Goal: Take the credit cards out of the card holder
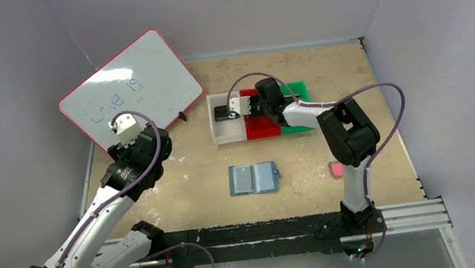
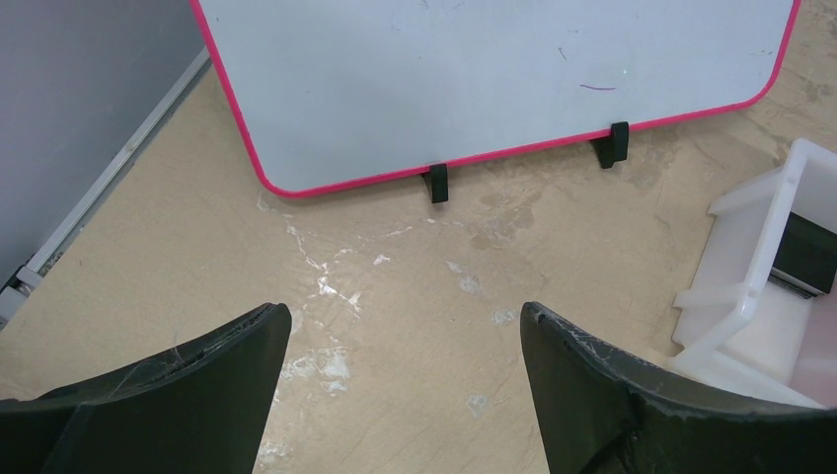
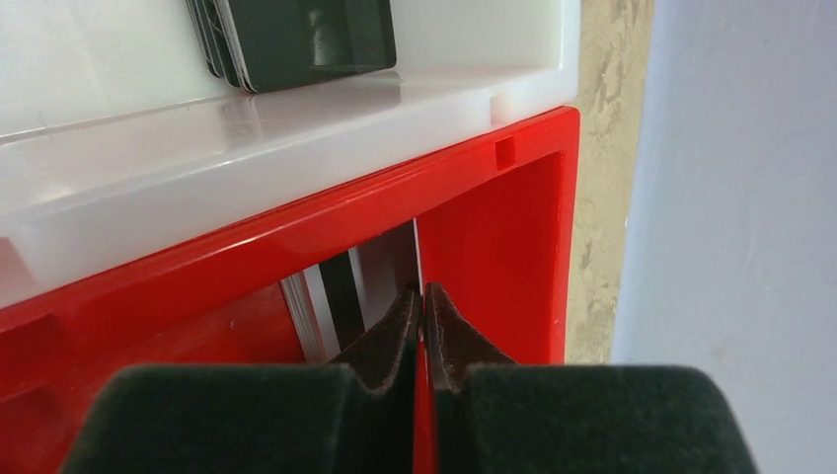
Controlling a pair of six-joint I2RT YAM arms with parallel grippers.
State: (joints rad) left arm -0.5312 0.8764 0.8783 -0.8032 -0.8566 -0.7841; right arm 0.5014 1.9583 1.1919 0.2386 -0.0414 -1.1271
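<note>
The card holder [image 1: 254, 178] lies open and flat on the table's middle, slate blue, with a paler rectangle in its left half. My right gripper [image 1: 253, 107] [image 3: 422, 293] reaches into the red bin [image 1: 262, 125] [image 3: 494, 227], shut on the thin pale edge of a credit card [image 3: 418, 252]. Beside it in that bin stands a silvery card face with a dark stripe [image 3: 380, 267]. Dark credit cards [image 1: 222, 113] [image 3: 296, 39] lie stacked in the white bin [image 1: 228, 134] [image 3: 247, 148]. My left gripper [image 1: 126, 126] [image 2: 405, 326] hangs open over bare table by the whiteboard, far from the holder.
A pink-framed whiteboard [image 1: 130, 86] [image 2: 494, 79] leans on two black feet at the back left. A green bin [image 1: 299, 91] adjoins the red one. A small pink block [image 1: 337, 169] lies near the right arm's base. The white bin [image 2: 750, 296] shows right of the left fingers.
</note>
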